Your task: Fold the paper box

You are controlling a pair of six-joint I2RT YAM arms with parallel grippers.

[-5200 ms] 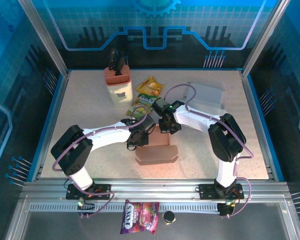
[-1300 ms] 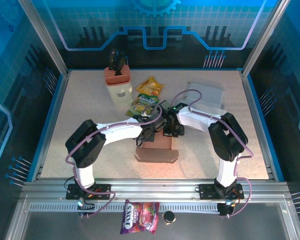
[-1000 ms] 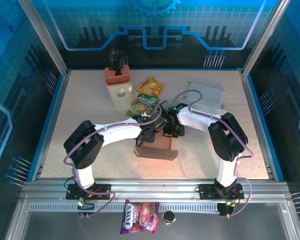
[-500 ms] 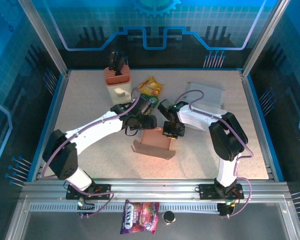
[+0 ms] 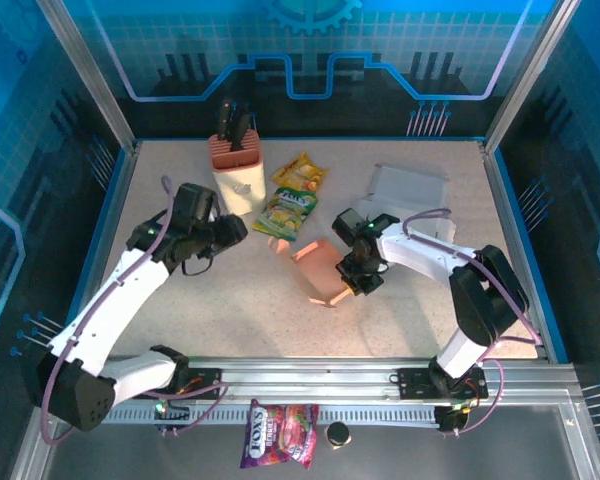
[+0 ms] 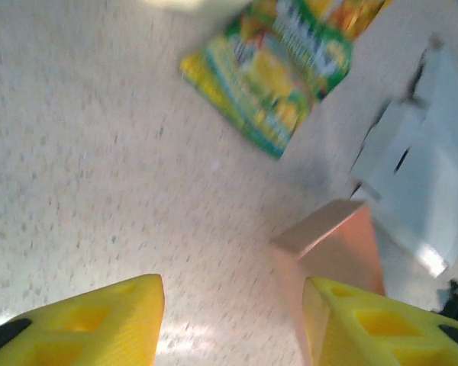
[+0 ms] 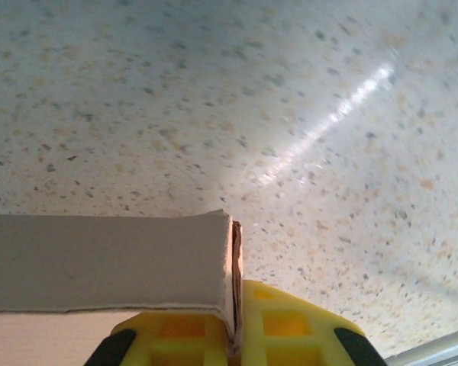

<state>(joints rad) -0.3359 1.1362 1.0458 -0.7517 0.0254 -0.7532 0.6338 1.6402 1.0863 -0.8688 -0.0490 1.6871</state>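
Observation:
The pink paper box point(image 5: 315, 268) stands askew near the table's middle, its flaps loose. My right gripper point(image 5: 358, 276) is shut on the box's right edge. In the right wrist view its yellow fingers point(image 7: 305, 328) pinch the doubled cardboard edge point(image 7: 233, 259), and a grey-brown panel point(image 7: 99, 259) runs off to the left. My left gripper point(image 5: 226, 231) hangs open well to the left of the box, holding nothing. In the left wrist view the box point(image 6: 332, 244) sits just beyond the right yellow finger point(image 6: 374, 328), with bare table between the fingers.
A cream and pink knife block point(image 5: 238, 170) stands at the back left. Snack bags point(image 5: 292, 198) lie beside it, also seen as the green-yellow bag point(image 6: 290, 69). A flat grey box point(image 5: 408, 195) lies at the back right. A candy bag point(image 5: 278, 435) rests on the front rail.
My left gripper has left the box and swung back to the left, standing open. My right gripper has pulled the box rightward and turned it clockwise.

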